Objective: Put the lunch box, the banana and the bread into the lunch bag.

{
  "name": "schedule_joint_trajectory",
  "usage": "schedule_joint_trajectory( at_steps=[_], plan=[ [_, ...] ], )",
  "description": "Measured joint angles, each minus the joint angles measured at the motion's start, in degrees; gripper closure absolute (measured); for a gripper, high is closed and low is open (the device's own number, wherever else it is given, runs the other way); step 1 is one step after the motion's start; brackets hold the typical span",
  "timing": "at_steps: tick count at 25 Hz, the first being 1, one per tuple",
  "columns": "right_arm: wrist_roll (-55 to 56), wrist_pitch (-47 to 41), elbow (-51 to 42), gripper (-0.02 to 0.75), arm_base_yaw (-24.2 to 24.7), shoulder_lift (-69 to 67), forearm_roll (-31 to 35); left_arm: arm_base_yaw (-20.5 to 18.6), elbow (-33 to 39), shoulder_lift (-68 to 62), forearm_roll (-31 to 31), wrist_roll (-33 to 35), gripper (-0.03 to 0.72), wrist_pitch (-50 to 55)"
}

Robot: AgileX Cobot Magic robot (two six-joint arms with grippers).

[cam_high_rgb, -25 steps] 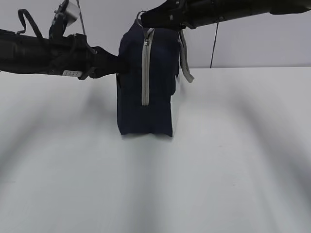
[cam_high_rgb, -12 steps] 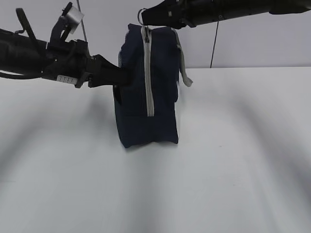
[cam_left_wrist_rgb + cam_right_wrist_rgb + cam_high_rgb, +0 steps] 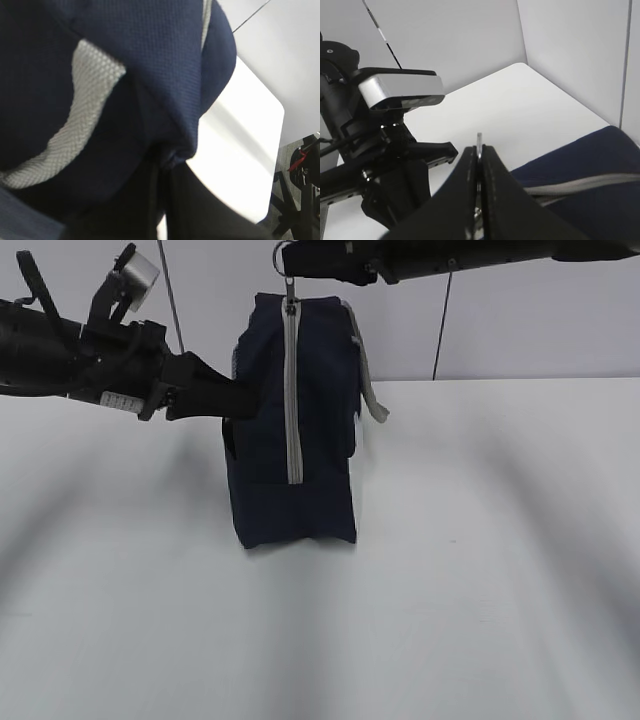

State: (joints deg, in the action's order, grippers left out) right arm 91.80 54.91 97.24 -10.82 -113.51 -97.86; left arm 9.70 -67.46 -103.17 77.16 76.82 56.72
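The navy lunch bag [image 3: 300, 430] stands upright on the white table, its grey zipper [image 3: 292, 390] closed down the near face. My right gripper [image 3: 290, 260] is above the bag's top, shut on the metal ring pull [image 3: 479, 142]; the bag shows in the right wrist view [image 3: 590, 195]. My left gripper [image 3: 240, 400] is shut on a fold of the bag's fabric at its left side; in the left wrist view the fingers [image 3: 200, 210] pinch navy cloth [image 3: 170, 75] beside a grey strap [image 3: 75, 125]. The lunch box, banana and bread are out of view.
The white table [image 3: 480, 570] spreads around the bag. A grey strap handle [image 3: 368, 380] hangs off the bag's right side. A grey wall stands behind, and the table's far corner [image 3: 520, 67] shows in the right wrist view.
The bag has shifted and tilted leftward and straightened; the zipper reads closed higher up. The right gripper has risen with the ring pull. The left arm has moved slightly left.
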Motion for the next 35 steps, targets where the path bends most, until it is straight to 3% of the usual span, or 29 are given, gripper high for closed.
schedule_joint_trajectory(
  at_steps=[12,35],
  plan=[
    [0.9,-2.7,3.0,0.754,0.0,-2.9,1.3,0.0,-0.1,0.1,-1.9,-1.1,0.684,0.0],
    [14.2,-2.2,26.3,0.754,1.9,-20.6,-1.8,-0.1,-0.1,0.1,-6.0,-1.2,0.685,0.8]
  ],
)
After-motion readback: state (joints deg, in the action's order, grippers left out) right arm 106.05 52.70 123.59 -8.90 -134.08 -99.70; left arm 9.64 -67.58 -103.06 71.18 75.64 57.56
